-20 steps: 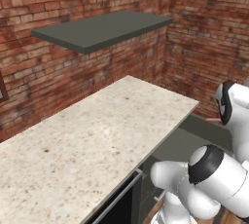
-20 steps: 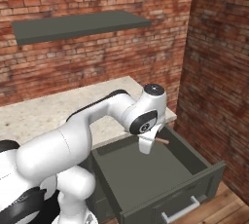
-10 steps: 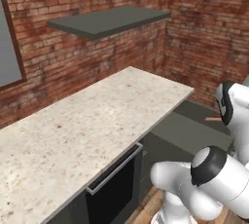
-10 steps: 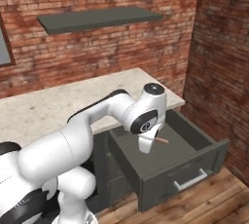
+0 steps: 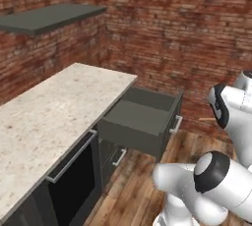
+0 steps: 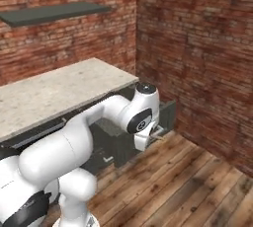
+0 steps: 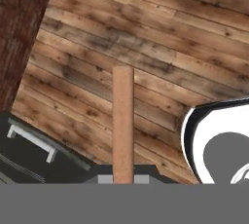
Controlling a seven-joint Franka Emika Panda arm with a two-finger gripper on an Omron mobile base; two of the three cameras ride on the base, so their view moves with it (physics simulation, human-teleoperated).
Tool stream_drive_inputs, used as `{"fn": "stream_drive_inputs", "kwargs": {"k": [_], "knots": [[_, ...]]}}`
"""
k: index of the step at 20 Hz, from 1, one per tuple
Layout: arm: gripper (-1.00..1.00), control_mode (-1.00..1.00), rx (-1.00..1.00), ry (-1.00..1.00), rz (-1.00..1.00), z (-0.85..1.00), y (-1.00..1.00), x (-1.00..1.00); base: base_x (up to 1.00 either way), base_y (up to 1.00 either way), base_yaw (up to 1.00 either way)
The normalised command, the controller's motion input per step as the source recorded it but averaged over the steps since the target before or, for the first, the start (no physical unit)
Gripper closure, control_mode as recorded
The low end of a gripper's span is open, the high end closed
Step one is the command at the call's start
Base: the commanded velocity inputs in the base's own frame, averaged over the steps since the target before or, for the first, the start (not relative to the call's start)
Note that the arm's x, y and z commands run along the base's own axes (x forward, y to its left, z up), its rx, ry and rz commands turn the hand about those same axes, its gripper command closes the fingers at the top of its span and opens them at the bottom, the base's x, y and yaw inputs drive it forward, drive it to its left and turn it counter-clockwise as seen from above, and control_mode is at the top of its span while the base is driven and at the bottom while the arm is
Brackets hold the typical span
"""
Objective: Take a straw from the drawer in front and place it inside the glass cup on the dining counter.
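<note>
one straw (image 7: pixel 123 121) clamped in end effector (image 7: pixel 123 179), long axis pointing straight ahead

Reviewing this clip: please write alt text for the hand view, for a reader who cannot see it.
The shut gripper holds the tan-orange straw, which points up the picture over a wooden plank floor. The dark grey drawer with its silver bar handle sits at lower left.

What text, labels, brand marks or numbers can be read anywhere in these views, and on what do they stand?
None: no readable text in any view.
The thin tan-orange straw held in the shut end effector is plain.
The open dark grey drawer, the beige speckled stone worktop, the red brick wall and the wooden plank floor carry no lettering, labels or signs.
</note>
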Motion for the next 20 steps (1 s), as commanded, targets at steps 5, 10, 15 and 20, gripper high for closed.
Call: {"fn": "stream_drive_inputs", "kwargs": {"k": [5,10,15,20], "knots": [[1.0,1.0,0.0,0.0,0.0,0.0,0.0,0.0,-0.6,-0.28,-0.65],[1.0,1.0,0.0,0.0,0.0,0.0,0.0,0.0,-0.52,-0.19,-0.57],[1.0,1.0,0.0,0.0,0.0,0.0,0.0,0.0,-0.1,-0.06,-0.46],[1.0,1.0,0.0,0.0,0.0,0.0,0.0,0.0,0.61,0.11,-0.21]]}}
